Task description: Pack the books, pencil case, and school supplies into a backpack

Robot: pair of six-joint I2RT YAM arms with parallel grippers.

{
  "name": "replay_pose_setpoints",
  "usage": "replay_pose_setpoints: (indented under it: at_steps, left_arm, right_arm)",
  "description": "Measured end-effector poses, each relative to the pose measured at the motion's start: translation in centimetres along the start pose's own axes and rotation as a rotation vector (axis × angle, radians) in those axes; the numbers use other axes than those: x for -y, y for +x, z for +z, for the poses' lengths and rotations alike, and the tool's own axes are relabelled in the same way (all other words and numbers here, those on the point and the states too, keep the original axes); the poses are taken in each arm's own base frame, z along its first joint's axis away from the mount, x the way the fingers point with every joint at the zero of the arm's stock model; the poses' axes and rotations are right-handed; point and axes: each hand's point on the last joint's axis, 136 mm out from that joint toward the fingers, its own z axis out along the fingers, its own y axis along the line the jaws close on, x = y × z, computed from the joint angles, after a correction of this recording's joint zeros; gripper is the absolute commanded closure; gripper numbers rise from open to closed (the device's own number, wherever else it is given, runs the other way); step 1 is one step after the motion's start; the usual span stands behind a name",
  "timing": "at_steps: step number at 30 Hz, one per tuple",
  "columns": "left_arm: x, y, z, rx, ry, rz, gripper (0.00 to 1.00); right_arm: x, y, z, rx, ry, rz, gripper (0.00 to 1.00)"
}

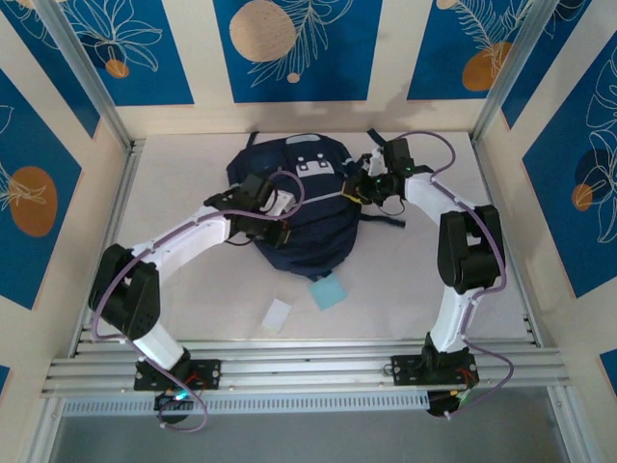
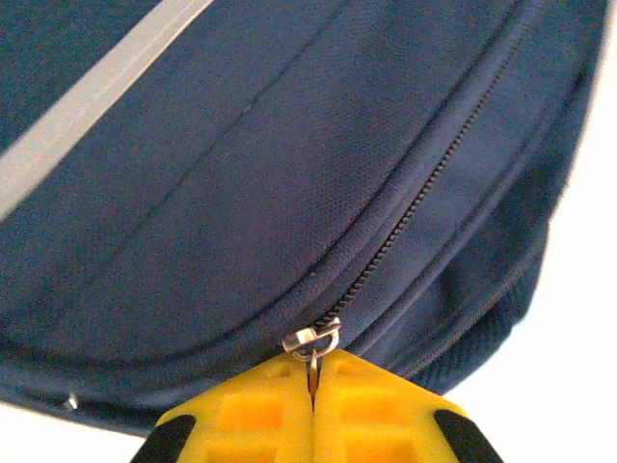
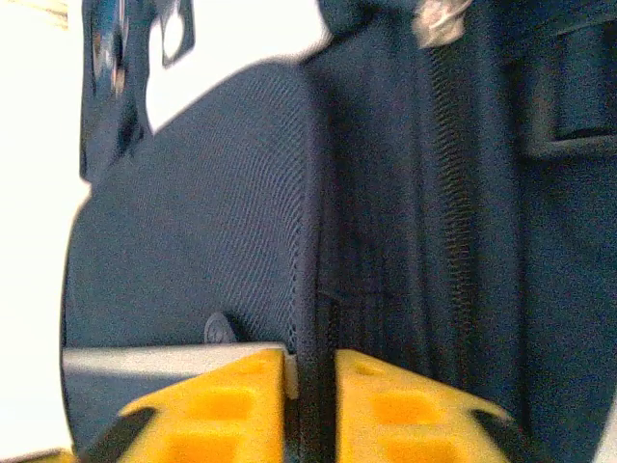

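Overhead: backpack (image 1: 308, 246) sits mid-table, light-blue pad (image 1: 328, 292) and white piece (image 1: 278, 314) lie unpacked just in front of it. Left wrist: left gripper (image 2: 313, 371) is pressed together on the zipper pull (image 2: 313, 340), likely to run the zip. Right wrist: right gripper (image 3: 310, 362) has its jaws slightly spread astride a seam, probably to brace the fabric.

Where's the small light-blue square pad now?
In the top view the pad lies on the white table below the navy fabric backpack, right of the small white rectangular piece.
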Motion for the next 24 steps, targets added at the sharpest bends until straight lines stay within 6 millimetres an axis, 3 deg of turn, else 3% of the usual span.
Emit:
replay_pose_setpoints:
  at_steps: [2,4,10,16,18,19,21,22,24]
  left_arm:
    - [1.1,0.2,0.4,-0.022,0.045,-0.021,1.00]
    - [1.8,0.1,1.0,-0.053,0.074,-0.046,1.00]
    - [3.3,-2.0,3.2,-0.080,0.134,-0.098,1.00]
    - [4.8,-3.2,3.7,-0.061,0.164,-0.101,1.00]
    - [5.2,-3.2,3.8,-0.059,0.169,-0.103,1.00]
    - [5.4,-3.3,3.8,-0.057,0.173,-0.104,1.00]
    - [5.7,-3.4,3.8,-0.050,0.180,-0.100,1.00]
    - [5.7,-3.3,3.8,-0.048,0.181,-0.098,1.00]
    - [5.5,-3.1,3.8,-0.044,0.171,-0.095,1.00]
  right_arm:
    - [0.4,-0.9,-0.7,0.050,0.000,0.025,0.33]
    - [1.2,-0.5,-1.9,0.089,0.007,0.061,0.24]
    - [1.3,5.3,-4.5,0.102,-0.028,0.177,0.17]
    - [0.4,9.4,-3.4,0.070,-0.070,0.251,0.20]
    - [0.0,9.7,-2.5,0.065,-0.075,0.262,0.30]
    - [-0.2,9.6,-2.0,0.068,-0.081,0.269,0.47]
    - [0.1,9.3,-0.8,0.078,-0.078,0.277,0.93]
    - [0.5,9.2,-0.2,0.080,-0.071,0.290,1.00]
    - [1.5,9.3,0.9,0.070,-0.053,0.323,1.00]
